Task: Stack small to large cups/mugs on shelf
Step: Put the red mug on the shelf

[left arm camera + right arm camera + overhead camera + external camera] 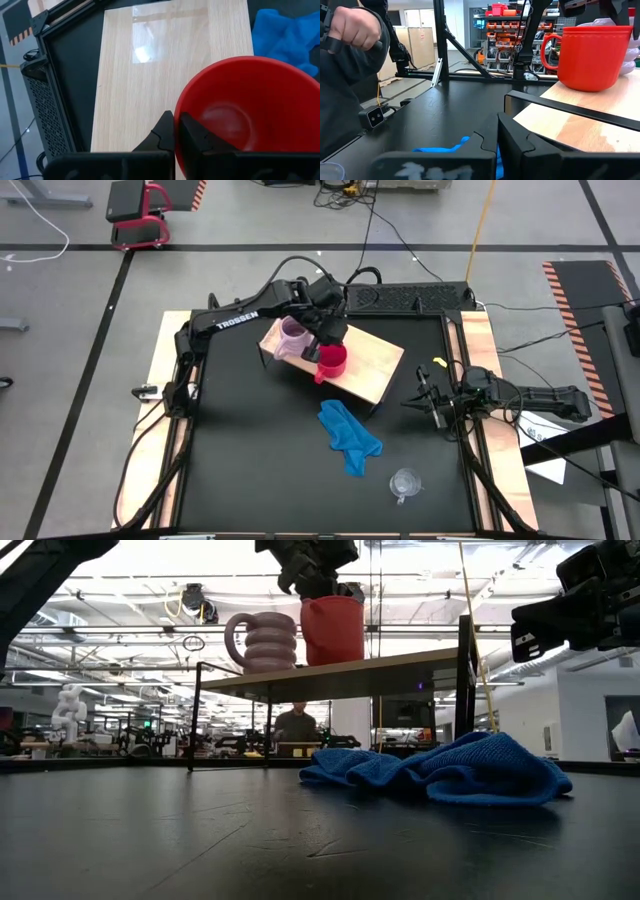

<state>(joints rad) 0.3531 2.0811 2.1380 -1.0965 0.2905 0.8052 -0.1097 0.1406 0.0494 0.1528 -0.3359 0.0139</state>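
The left pincer [333, 338] hangs over the wooden shelf [380, 365], its fingers clenched on the rim of the red mug [332, 360], which sits on the shelf just right of the lilac mug [292, 335]. The right pincer [428, 398] waits at the tabletop's right edge with fingers together, grasping nothing. The red mug looks just placed; next the left pincer should release, then someone must fetch the clear cup [405, 483] near the front, beyond the blue cloth [350, 435].

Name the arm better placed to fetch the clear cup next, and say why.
Right, probably. The right gripper waits at the table's right edge, nearer the clear cup at the near right. The left gripper is over the shelf, its fingers on the red mug's rim.
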